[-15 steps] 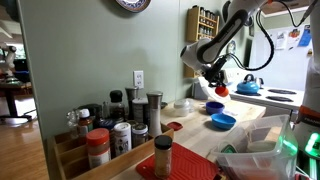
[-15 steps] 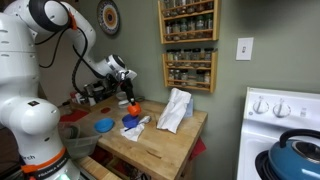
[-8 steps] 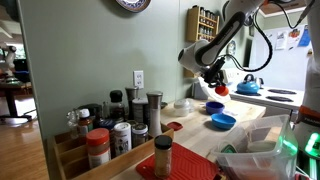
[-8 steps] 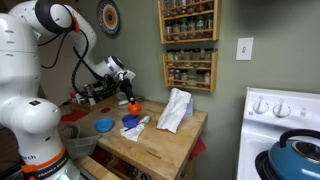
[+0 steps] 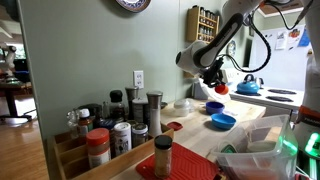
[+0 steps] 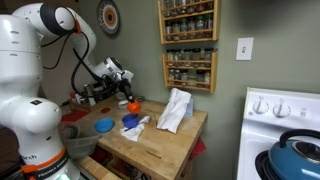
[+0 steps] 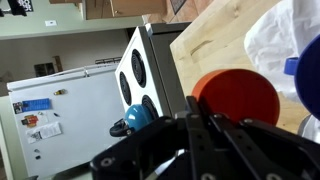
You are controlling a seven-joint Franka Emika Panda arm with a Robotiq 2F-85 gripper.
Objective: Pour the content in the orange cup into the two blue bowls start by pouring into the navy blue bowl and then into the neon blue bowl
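My gripper (image 5: 218, 86) is shut on the orange cup (image 5: 221, 90) and holds it tilted just above the navy blue bowl (image 5: 214, 106). In the wrist view the orange cup (image 7: 236, 97) fills the space right past the dark fingers (image 7: 205, 125). The neon blue bowl (image 5: 223, 121) sits on the wooden counter next to the navy one, nearer the camera. In an exterior view the cup (image 6: 133, 105) hangs above the navy bowl (image 6: 130, 121), with the neon blue bowl (image 6: 104, 125) to its left. I cannot see the cup's content.
A crumpled white cloth (image 6: 176, 108) lies on the wooden counter (image 6: 160, 145). Spice jars (image 5: 110, 130) crowd a rack near the camera. A blue kettle (image 5: 249, 86) stands on the white stove. A flat red disc (image 5: 173, 127) lies on the counter.
The arm has shifted slightly while holding the cup over the navy bowl; the cup stays almost in place.
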